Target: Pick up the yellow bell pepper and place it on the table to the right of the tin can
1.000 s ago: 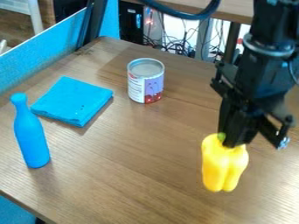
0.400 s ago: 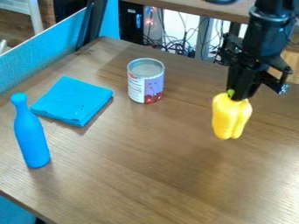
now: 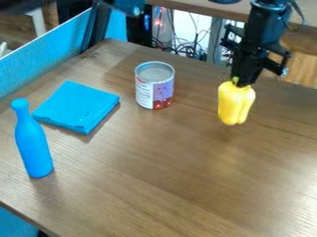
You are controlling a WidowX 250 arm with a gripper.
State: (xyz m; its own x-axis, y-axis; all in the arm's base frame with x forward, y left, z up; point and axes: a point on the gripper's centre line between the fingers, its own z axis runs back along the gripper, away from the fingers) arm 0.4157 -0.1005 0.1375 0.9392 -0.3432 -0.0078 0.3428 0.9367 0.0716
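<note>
Blue bottle: upright at my left on the desk; I can't see inside.
Blue cloth: folded flat, just behind the bottle.
Can: upright, right of the cloth; I can't tell whether its grey top is sealed.
Yellow pepper: right of the can, hanging stem-up, apparently off the desk.
Hand: gripping the pepper's top; I judge this a holding step, any move calling for a steady grip.

Top of yellow bell pepper partly hidden by black two-finger gripper, brown wooden table cropped at right, print on cylindrical metal can too small
</note>
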